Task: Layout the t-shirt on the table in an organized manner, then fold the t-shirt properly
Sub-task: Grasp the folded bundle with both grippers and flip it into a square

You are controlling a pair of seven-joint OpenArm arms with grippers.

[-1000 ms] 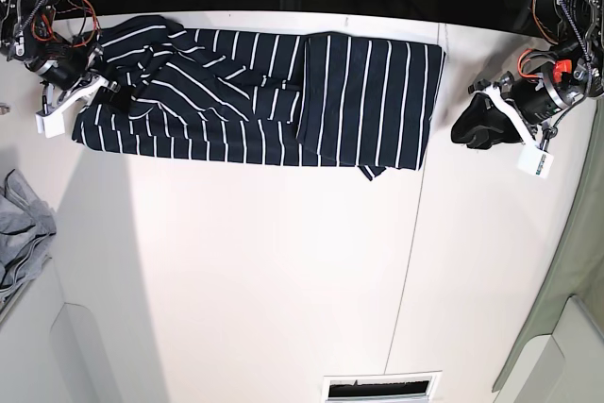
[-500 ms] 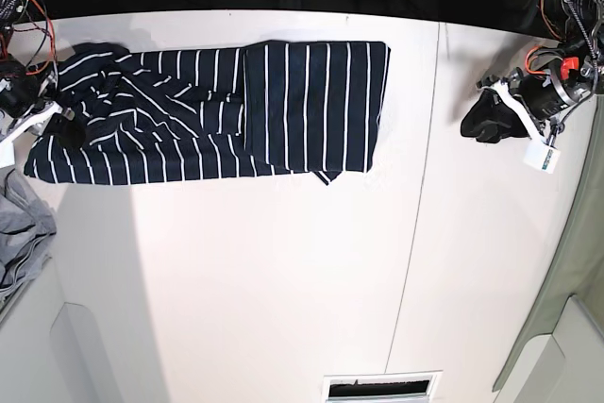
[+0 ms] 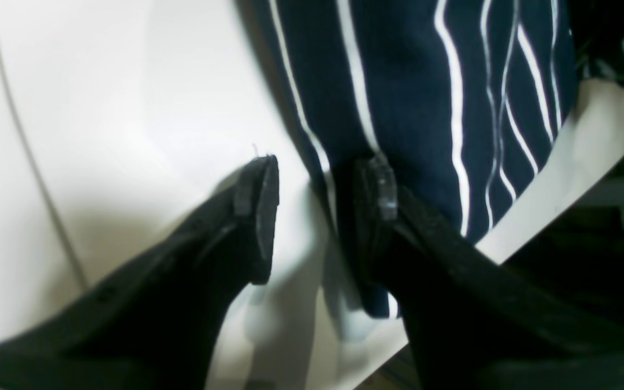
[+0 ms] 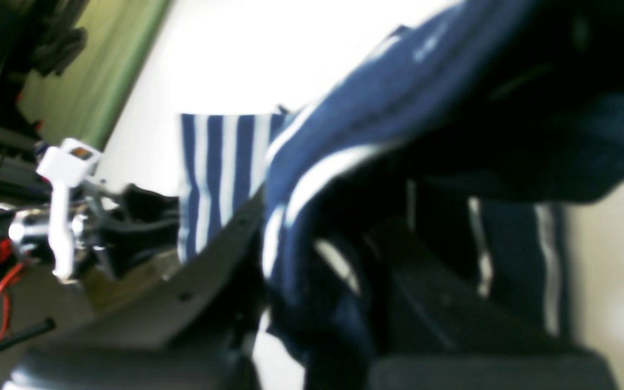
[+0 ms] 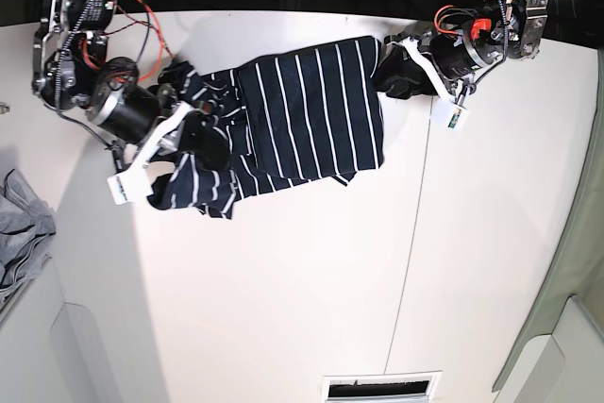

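On white counter (image 5: 283, 280), shirt (image 5: 302, 110) bunched toward far edge, right claw (image 5: 193, 129) clamped on shirt, left claw (image 3: 317, 216) wide at hem, right claw folding its end over toward the left.

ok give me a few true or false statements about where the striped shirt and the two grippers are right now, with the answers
1. The right gripper is clamped on the t-shirt. True.
2. The left gripper is shut tight. False: its jaws stand apart at the shirt's edge.
3. The t-shirt lies flat and smooth. False: its right-gripper end is bunched.
4. A grey cloth lies at the table edge. True.
5. The shirt has slid off the table. False: it lies on it.
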